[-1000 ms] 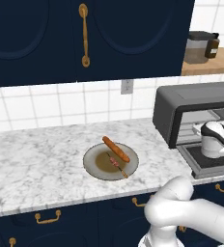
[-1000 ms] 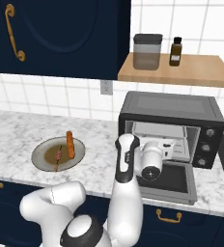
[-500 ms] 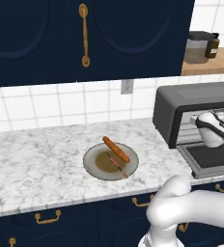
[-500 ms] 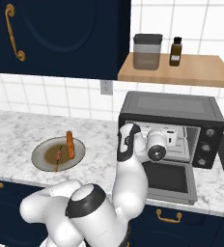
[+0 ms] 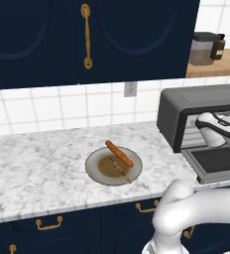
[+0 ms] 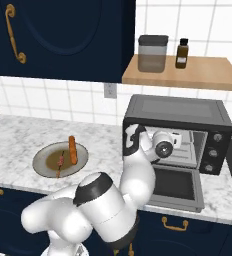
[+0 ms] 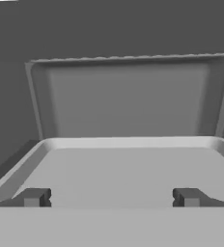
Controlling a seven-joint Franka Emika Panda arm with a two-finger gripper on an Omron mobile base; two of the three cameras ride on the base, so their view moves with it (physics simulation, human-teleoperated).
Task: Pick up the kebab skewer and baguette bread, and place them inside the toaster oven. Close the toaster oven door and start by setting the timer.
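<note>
The toaster oven [image 6: 178, 132] stands on the marble surface [image 5: 42, 163] with its door [image 6: 177, 186] dropped flat in front, so the opening step looks finished. The arm is reached over that way and the hand [image 7: 111, 197] faces straight into the cavity: from its own camera I see the grey inner tray [image 7: 128, 166] and the back wall, with the two fingertips [image 7: 33, 197] spread wide and nothing between them. So the hand is released and empty.

Nothing has gone into the oven yet, as far as I can see. The baguette [image 5: 119, 153] still lies on the round plate [image 5: 96, 171], well to the left of the oven, and the kebab skewer [image 5: 120, 170] lies on the same plate just beside it, nearer the front edge.

By my reckoning the task is barely under way. Both foods have yet to be fetched and set inside, then the door has to be swung up and shut, and last a knob [image 6: 217, 137] on the right panel turned to set the timer. Which of the knobs is the timer I can't make out.
</note>
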